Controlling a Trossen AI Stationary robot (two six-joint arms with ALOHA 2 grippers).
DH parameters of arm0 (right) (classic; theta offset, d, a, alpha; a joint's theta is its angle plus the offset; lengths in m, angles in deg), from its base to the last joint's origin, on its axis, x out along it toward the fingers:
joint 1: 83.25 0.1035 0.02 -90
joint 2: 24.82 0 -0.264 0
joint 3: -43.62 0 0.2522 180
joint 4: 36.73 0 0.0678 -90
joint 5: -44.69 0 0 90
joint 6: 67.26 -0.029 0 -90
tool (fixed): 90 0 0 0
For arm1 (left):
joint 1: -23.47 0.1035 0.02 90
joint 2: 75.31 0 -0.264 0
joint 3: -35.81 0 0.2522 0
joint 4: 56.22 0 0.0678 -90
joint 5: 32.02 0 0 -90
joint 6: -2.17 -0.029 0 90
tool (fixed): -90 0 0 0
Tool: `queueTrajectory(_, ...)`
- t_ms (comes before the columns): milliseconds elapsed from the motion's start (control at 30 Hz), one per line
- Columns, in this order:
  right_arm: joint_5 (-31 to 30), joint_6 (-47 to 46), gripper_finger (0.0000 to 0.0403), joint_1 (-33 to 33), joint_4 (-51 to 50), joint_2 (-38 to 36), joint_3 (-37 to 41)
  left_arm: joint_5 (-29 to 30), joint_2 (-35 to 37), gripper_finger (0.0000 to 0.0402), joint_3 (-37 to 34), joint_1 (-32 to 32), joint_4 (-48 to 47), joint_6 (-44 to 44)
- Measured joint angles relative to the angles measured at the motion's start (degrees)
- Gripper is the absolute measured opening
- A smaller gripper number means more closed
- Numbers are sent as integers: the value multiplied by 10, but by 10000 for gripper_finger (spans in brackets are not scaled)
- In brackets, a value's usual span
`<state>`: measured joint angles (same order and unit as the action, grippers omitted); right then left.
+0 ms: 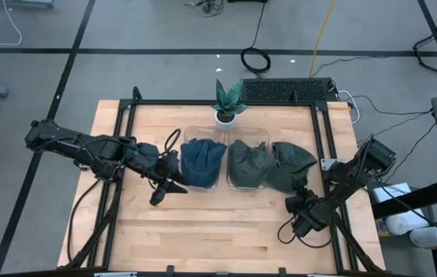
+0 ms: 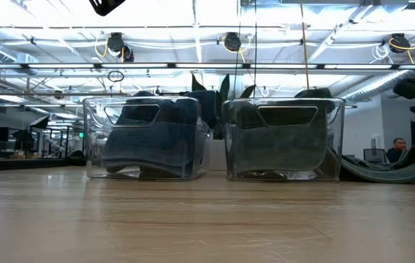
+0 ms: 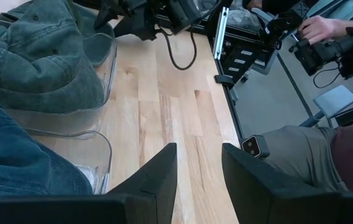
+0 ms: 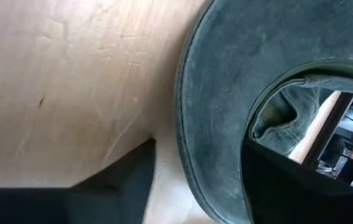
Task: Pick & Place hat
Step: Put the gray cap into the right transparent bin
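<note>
Right end effector (image 1: 294, 201) sits low on the desk (image 1: 203, 231) with its fingers spread wide at the brim of the loose green hat (image 1: 289, 165), which lies just beyond it beside the clear bins, far nearer than the left end effector (image 1: 174, 178), parted and empty.

two matte black, jointed robot arms, the left arm (image 1: 80, 146) and the right arm (image 1: 349, 181), each built of blocky segments with black cables looping loosely alongside them. the left gripper (image 3: 198, 180) ends in two dark, wedge-shaped fingers (image 3: 155, 177) with flat, plain faces; the right gripper (image 4: 195, 180) shows the same smooth black finish.
</note>
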<state>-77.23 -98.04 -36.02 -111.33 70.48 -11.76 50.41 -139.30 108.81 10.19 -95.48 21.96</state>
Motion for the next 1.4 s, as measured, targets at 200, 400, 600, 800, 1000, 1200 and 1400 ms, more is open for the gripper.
queueTrajectory(200, 3, -1, 40, -1, -3, 1, 4, 0, 0, 131, 0, 0, 0, 0)
queueTrajectory(400, 45, 1, 5, -1, -24, -3, -14, 0, 0, 131, 0, 0, 0, 0)
queueTrajectory(600, 190, 37, 3, 5, -51, -14, -111, 0, 0, 131, 0, 0, -13, 0)
queueTrajectory(800, 260, 73, 1, 13, -20, -35, -249, 1, 0, 131, 0, 2, -15, -9)
queueTrajectory(1000, 269, 106, 1, 13, 49, -62, -354, 1, 0, 131, 0, 2, -14, -17)
queueTrajectory(1200, 196, 216, 0, 12, 142, -77, -390, 5, 0, 131, 0, 2, -6, -32)
queueTrajectory(1400, 56, 378, 0, 3, 233, -77, -382, 5, 0, 131, 0, 2, 17, -42)
